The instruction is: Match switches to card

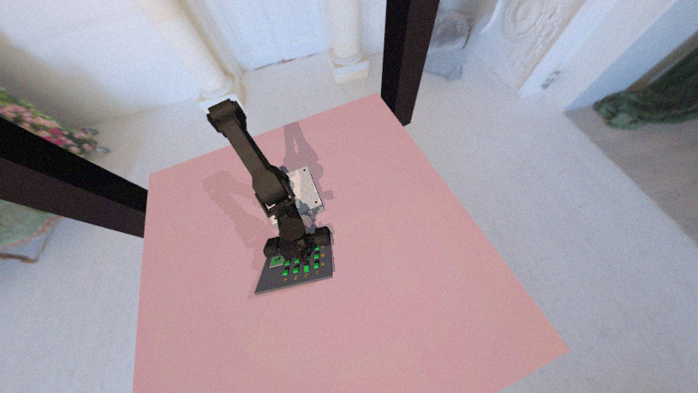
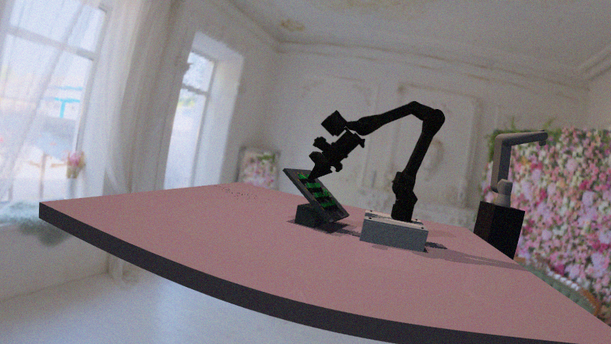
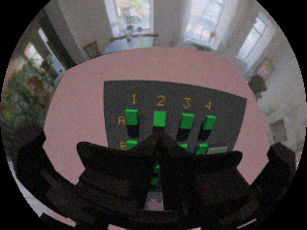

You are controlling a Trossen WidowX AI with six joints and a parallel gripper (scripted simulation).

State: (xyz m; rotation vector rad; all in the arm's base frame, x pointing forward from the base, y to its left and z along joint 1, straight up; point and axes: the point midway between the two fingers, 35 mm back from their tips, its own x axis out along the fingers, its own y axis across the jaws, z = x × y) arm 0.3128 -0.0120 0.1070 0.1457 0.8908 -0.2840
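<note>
The tilted dark panel point(image 1: 268, 284) point(image 2: 341, 212) point(image 3: 227, 110) carries a grid of green and dark grey rocker switches. My gripper point(image 1: 305, 260) point(image 2: 310, 177) point(image 3: 158, 135) is shut and empty, its tips at the near half of switch A2 point(image 1: 306, 268) point(image 3: 159, 118). A2's green half looks flatter and brighter than those of A1 point(image 3: 131, 116), A3 point(image 3: 187, 120) and A4 point(image 3: 209, 122). Whether the tips touch A2 is unclear. Row B is partly covered and the nearer rows are mostly hidden by the fingers. The card point(image 1: 276, 261) point(image 3: 217, 150) is mostly hidden in the wrist view.
The panel rests on a dark wedge base point(image 2: 308, 215) on the pink table point(image 1: 414, 273) point(image 2: 213, 239). The arm's pale base block point(image 1: 306, 187) point(image 2: 393, 233) stands close to the panel's near side. A dark post point(image 1: 405, 63) rises beyond the table's edge.
</note>
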